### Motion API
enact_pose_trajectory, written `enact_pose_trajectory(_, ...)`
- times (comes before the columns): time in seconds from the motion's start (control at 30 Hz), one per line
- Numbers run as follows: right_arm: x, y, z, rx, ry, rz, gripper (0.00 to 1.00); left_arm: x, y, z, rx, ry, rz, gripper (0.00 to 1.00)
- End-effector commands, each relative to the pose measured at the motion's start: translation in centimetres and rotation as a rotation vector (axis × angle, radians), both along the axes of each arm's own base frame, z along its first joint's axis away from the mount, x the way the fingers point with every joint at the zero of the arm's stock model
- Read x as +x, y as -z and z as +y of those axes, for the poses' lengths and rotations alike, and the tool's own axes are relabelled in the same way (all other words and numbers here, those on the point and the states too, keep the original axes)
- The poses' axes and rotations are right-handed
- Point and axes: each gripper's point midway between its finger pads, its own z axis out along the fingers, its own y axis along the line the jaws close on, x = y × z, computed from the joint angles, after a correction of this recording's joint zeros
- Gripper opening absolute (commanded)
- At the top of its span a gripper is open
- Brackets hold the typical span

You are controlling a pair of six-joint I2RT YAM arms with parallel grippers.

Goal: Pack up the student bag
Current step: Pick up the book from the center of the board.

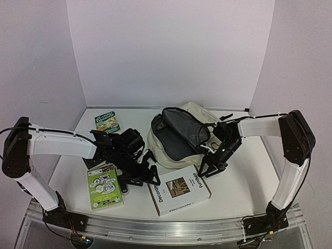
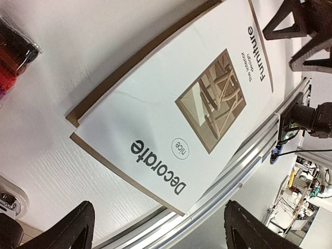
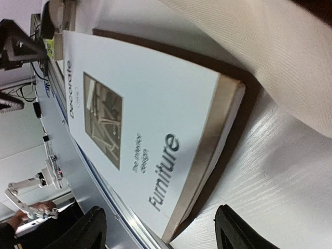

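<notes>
The student bag (image 1: 165, 157), cream with a dark grey lining, lies open at the middle back of the table; its cream fabric (image 3: 270, 46) fills the right wrist view's upper right. In front of it a white book titled "Decorate Furniture" (image 1: 179, 189) lies flat. My left gripper (image 1: 149, 175) hovers open at the book's left edge, and the book (image 2: 171, 114) shows beyond its dark fingertips (image 2: 67, 231). At the book's right corner (image 3: 140, 119), beside the bag, my right gripper (image 1: 210, 167) stands open with nothing between its fingers (image 3: 238, 231).
A green book (image 1: 105, 187) lies at the front left under the left arm. A smaller green book (image 1: 107, 122) sits at the back left. A clear pack with red and dark contents (image 2: 13, 57) lies beside the white book. An aluminium rail (image 1: 166, 228) runs along the near edge.
</notes>
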Motion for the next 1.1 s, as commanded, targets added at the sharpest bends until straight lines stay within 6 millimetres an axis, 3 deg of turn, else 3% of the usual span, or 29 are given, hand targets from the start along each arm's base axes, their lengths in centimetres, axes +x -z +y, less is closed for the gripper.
enact_pose_trajectory(0.0,0.1,0.8,1.5,0.047,0.030,0.014,0.65,0.2,0.8,-0.4,0.010,-0.023,-0.009,0.86)
enact_pose_trajectory(0.17,-0.7,1.3,2.7,0.069,0.008,-0.011,0.49,0.5,2.1,-1.8,0.017,-0.004,-0.005,0.85)
enact_pose_trajectory(0.33,-0.6,3.0,2.5,0.036,0.009,-0.015,0.37,0.8,2.9,-3.1,0.024,0.030,-0.010,0.85)
enact_pose_trajectory(0.47,-0.5,2.4,2.7,0.057,0.011,-0.017,0.25,0.8,3.2,-3.8,0.023,0.050,-0.017,0.84)
enact_pose_trajectory(0.57,-0.4,0.3,3.4,0.118,0.011,-0.030,0.04,0.8,3.0,-4.0,0.017,0.061,-0.030,0.83)
enact_pose_trajectory(0.6,-0.3,-0.7,3.6,0.136,0.013,-0.045,0.01,0.8,2.7,-4.1,0.014,0.066,-0.038,0.83)
enact_pose_trajectory(0.7,-0.1,-4.1,3.9,0.198,0.017,-0.103,0.00,0.8,1.6,-4.4,0.005,0.085,-0.070,0.84)
enact_pose_trajectory(0.83,-0.1,-8.6,3.5,0.241,0.014,-0.245,0.00,0.7,-1.4,-3.5,-0.025,0.103,-0.145,0.92)
enact_pose_trajectory(1.07,-0.1,-12.0,2.2,0.236,-0.072,-0.458,0.00,0.8,-7.9,-1.6,-0.083,0.202,-0.349,1.00)
